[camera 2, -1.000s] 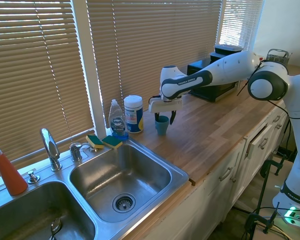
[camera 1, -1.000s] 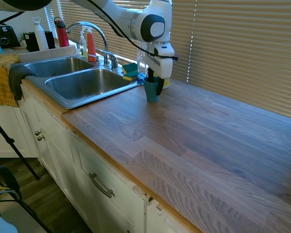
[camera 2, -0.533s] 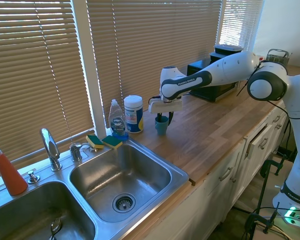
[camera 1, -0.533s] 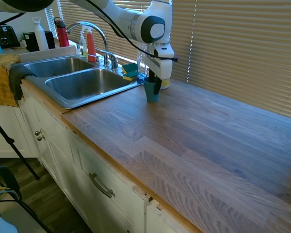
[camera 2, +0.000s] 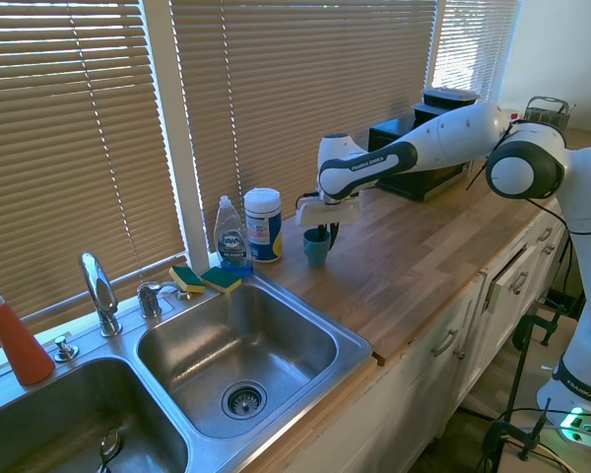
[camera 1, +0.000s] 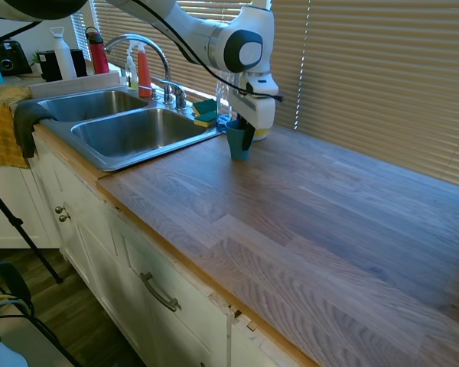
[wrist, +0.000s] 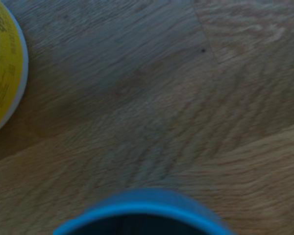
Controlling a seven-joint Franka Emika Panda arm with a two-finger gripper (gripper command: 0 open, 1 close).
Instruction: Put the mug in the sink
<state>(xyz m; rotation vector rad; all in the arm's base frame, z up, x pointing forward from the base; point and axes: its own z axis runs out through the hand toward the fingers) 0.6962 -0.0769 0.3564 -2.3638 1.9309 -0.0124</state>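
Observation:
The teal-blue mug point(camera 1: 236, 145) point(camera 2: 316, 249) stands upright on the wooden counter, just right of the sink point(camera 1: 138, 131) point(camera 2: 238, 340). My gripper point(camera 1: 245, 128) point(camera 2: 322, 235) comes down from above and is shut on the mug's wall, with one dark finger inside the rim and the other outside. The mug's base still touches the wood. In the wrist view the mug's blue rim point(wrist: 142, 210) shows against bare wood, with part of the wipes canister at the top left.
A white wipes canister point(camera 2: 263, 225) point(wrist: 2, 68) and a dish-soap bottle point(camera 2: 231, 236) stand close behind the mug by the blinds. Green-and-yellow sponges point(camera 2: 207, 279) point(camera 1: 205, 115) lie at the sink's back corner. The faucet point(camera 1: 141, 42) point(camera 2: 98, 291) rises between the basins.
The fingers have drawn in from a wide stance around the mug to a grip on its wall. The gripper and mug have hardly shifted.

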